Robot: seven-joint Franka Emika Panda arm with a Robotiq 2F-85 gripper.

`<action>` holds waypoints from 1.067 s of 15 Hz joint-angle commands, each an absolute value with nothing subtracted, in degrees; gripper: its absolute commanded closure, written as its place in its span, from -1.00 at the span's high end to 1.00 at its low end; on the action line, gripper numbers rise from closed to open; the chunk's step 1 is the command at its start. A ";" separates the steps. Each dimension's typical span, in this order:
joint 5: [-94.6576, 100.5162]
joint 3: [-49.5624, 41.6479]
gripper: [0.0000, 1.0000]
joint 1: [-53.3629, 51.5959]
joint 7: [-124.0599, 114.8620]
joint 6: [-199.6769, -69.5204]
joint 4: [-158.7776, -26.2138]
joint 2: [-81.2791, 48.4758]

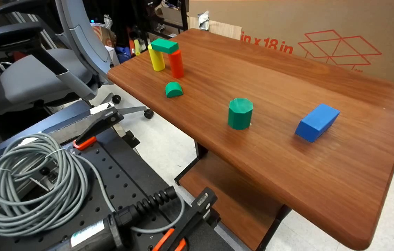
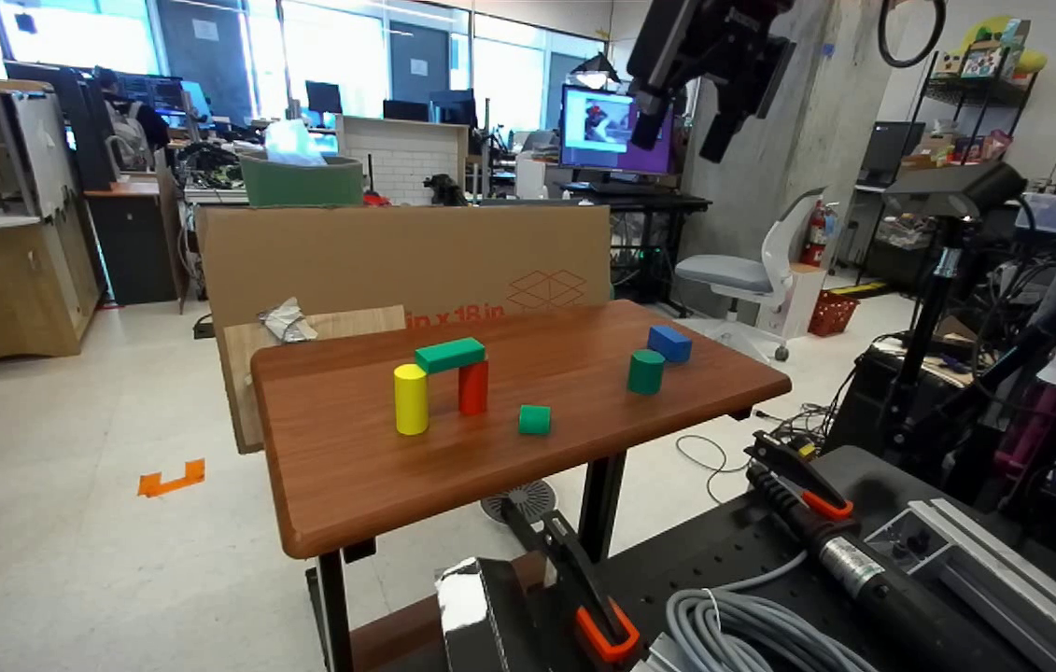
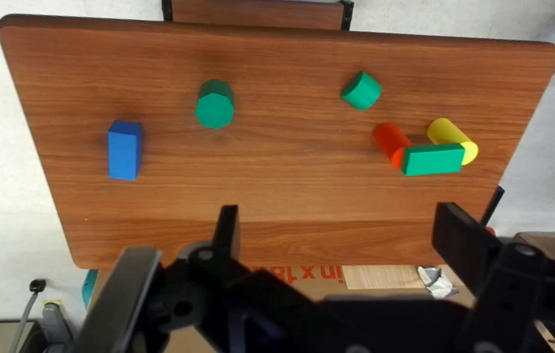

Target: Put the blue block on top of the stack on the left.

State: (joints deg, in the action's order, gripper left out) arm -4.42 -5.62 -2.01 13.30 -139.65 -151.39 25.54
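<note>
Plainly, see the blue block (image 3: 123, 156) lying on a long side on the wooden table (image 3: 277, 191), apart from the green cylinder (image 3: 214, 112): left of it in the wrist view, right of it in both exterior views. Read its long axis as running across the table's short way, pointing past the green cylinder rather than at it. Past the green cylinder, opposite the blue block, find the stack (image 3: 433, 160): a red cylinder (image 1: 176, 65) and a yellow cylinder (image 1: 156, 59), upright, with a green block (image 1: 164, 45) resting across both tops. Spot the gripper (image 2: 682, 138) high above the green cylinder's level in an exterior view, with jaws spread wide. As for containers, find there a green bin (image 2: 301, 187) well behind and left of the green cylinder, with pale plastic (image 2: 294, 142) bulging from its top, and a red basket (image 2: 832, 313) well behind and right; cannot make out its contents.
</note>
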 commanded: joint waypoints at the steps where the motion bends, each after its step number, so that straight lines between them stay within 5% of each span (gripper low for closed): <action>1: -1.43 -9.62 1.00 -0.04 21.38 -140.98 -147.74 20.17; 7: -1.85 -14.90 1.00 -0.77 44.24 -142.67 -139.62 8.36; 16: -11.95 -10.19 1.00 3.63 80.48 -148.30 -130.34 -5.64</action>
